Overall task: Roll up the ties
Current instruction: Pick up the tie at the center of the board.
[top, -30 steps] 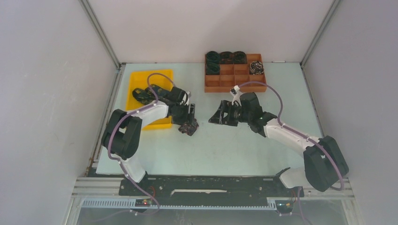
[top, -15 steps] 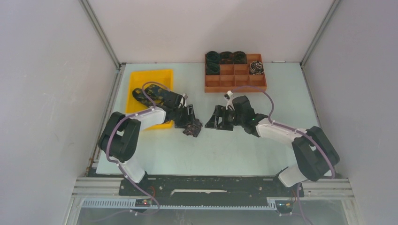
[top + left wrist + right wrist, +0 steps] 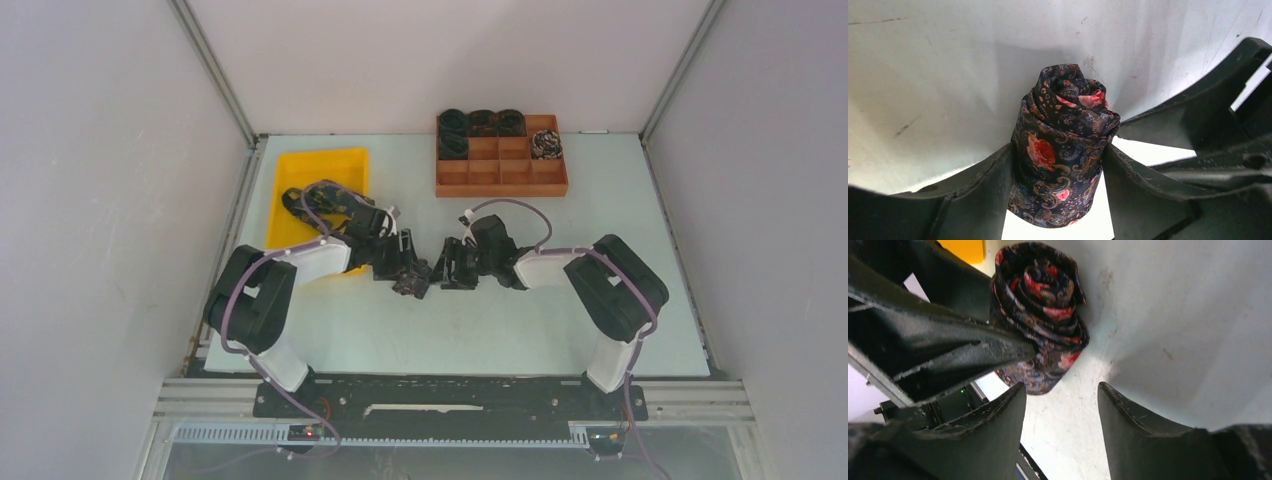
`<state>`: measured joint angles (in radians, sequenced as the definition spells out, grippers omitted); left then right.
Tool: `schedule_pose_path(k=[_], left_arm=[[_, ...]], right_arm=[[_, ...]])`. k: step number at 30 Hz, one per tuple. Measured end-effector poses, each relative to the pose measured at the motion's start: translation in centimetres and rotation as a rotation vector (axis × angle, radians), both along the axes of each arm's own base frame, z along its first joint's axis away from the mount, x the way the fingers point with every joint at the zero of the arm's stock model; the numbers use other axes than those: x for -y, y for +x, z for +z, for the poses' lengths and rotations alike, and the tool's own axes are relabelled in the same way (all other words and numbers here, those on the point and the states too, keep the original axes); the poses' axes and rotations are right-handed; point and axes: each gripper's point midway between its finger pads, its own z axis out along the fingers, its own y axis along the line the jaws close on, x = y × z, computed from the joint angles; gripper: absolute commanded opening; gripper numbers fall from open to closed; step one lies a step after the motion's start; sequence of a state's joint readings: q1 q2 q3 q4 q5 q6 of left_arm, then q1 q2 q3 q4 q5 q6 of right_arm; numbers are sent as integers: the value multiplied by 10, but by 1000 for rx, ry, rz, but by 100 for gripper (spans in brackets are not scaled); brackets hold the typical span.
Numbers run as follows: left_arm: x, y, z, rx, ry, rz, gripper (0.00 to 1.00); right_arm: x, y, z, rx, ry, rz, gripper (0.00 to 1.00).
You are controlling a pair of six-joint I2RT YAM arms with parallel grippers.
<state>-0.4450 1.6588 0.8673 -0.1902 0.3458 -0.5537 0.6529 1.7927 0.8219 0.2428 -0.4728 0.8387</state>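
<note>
Roses and gold paisley fill our left wrist view: the rolled tie (image 3: pixel 1063 115) sits squarely in the left gripper (image 3: pixel 402 272), one black finger pressed to each flank of the coil, the spiral end facing away from the camera. We place that coil just off the near right corner of the yellow bin (image 3: pixel 290 172), out over the pale table (image 3: pixel 520 320). Whether its underside touches the surface, we cannot tell.

Over to the right gripper (image 3: pixel 1060 402), which faces the coil from the side away from the bin. Its jaws stand apart with only bare table between them. The coil's lower edge lies just ahead of one fingertip, not inside the gap. From above, we see the two grippers nose to nose, nearly touching.

Inside the bin itself we spot a loose tie (image 3: pixel 322 198), dark and crumpled, across the bin's middle.

Well beyond the bin and off to its right stands the divided tray (image 3: pixel 500 185), brown-orange. Four dark coiled ties (image 3: pixel 482 122) fill the cells on the tray's bin-ward side, three along the far row and one just nearer than the first. A paler speckled coil (image 3: pixel 545 144) sits in a cell on the side farthest from the bin.
</note>
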Motion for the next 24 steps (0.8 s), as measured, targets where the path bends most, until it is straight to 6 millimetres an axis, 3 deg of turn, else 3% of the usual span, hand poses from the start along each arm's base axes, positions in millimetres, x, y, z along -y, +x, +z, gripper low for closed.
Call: schedule_pose_path(k=[7, 12, 18, 24], left_arm=[[4, -7, -1, -11, -50, 3, 53], [7, -9, -3, -16, -88, 21, 41], [9, -12, 0, -13, -128, 36, 25], [8, -18, 1, -22, -142, 41, 18]], right_arm=[[-13, 7, -9, -15, 28, 8, 39], [-17, 9, -12, -24, 38, 19, 36], [-18, 8, -13, -28, 41, 26, 40], [-18, 6, -9, -25, 38, 38, 51]])
